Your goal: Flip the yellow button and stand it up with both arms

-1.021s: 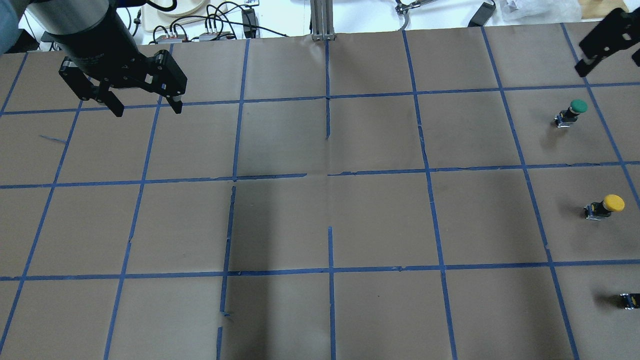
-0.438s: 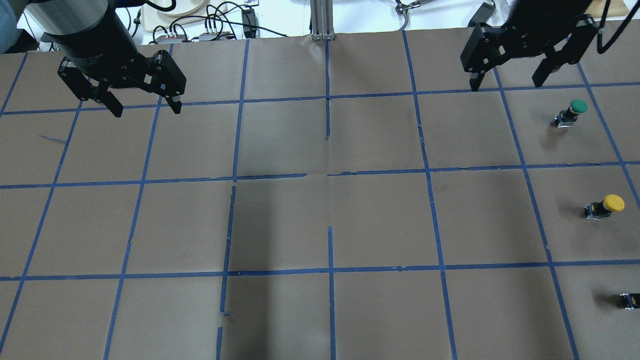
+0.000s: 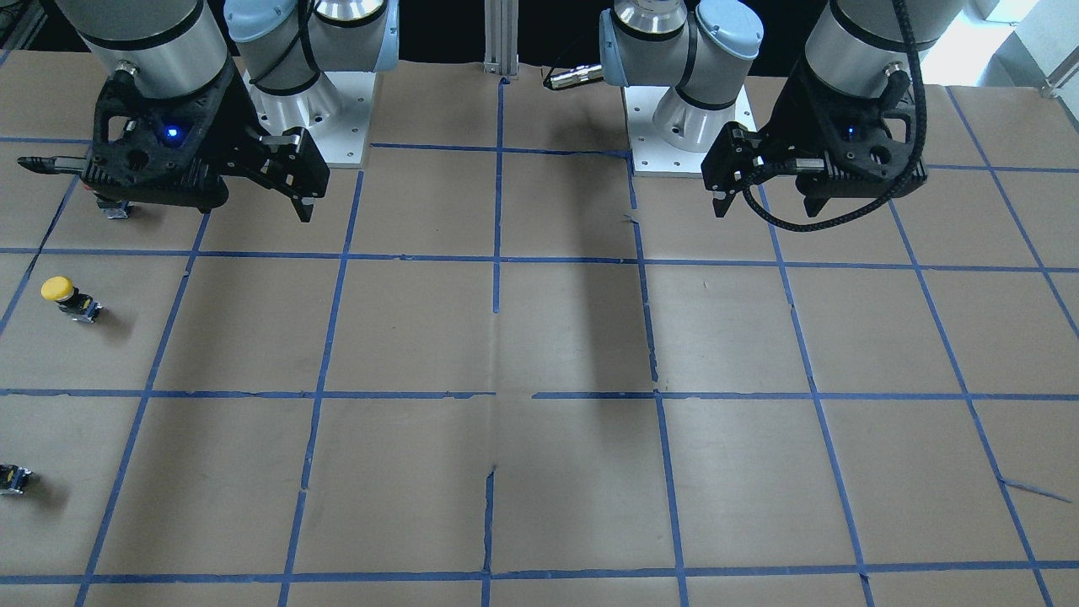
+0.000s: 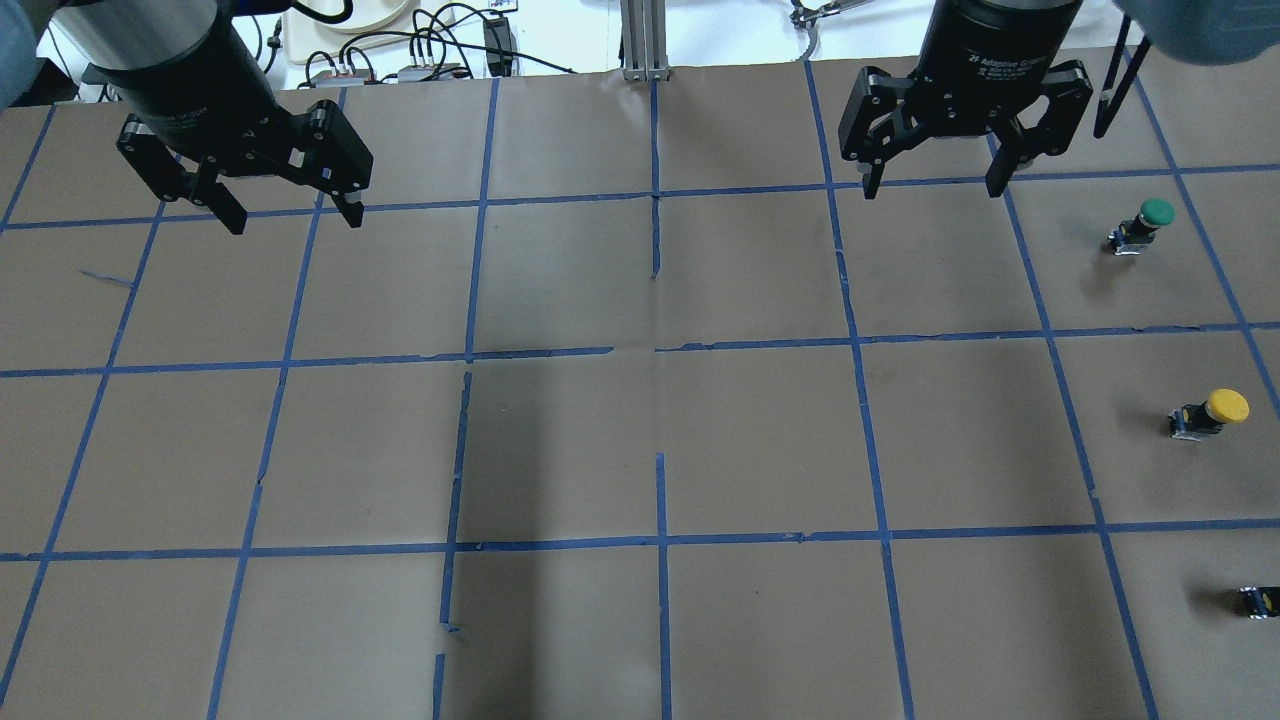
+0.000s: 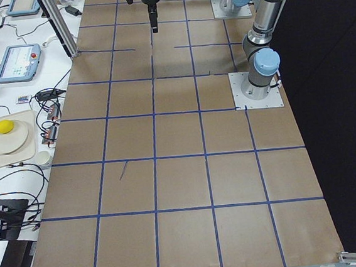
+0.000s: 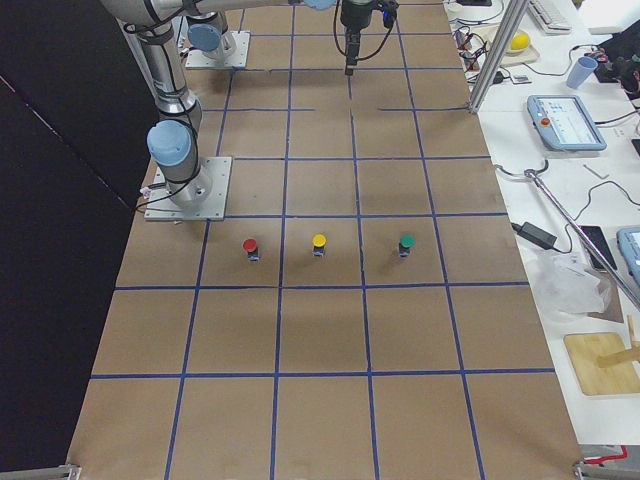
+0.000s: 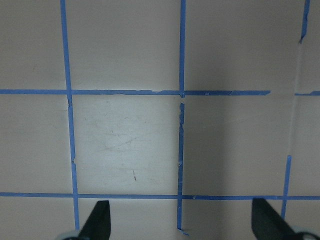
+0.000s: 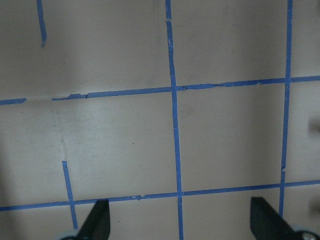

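The yellow button [image 4: 1212, 412] stands on the brown table near the right edge, cap up in the top view [image 6: 319, 245]. It also shows at the left of the front-facing view [image 3: 67, 297]. My right gripper [image 4: 932, 190] is open and empty, high above the table, about two grid squares from the button, farther out and toward the table's middle. My left gripper [image 4: 296, 222] is open and empty over the far left of the table. It also shows in the front-facing view [image 3: 763, 206]. Both wrist views show only bare taped table between open fingers [image 7: 100, 220] [image 8: 100, 220].
A green-capped button [image 4: 1145, 225] stands beyond the yellow one, and a red-capped button [image 6: 250, 246] stands on its robot side. A black-grey part with a yellow spot [image 4: 1262, 600] is cut by the right edge. An aluminium post [image 4: 640, 40] and cables line the far edge.
My right gripper has swung in from the far right edge toward the table's middle and now faces the overhead camera squarely, still open. The left gripper and the buttons have not moved.
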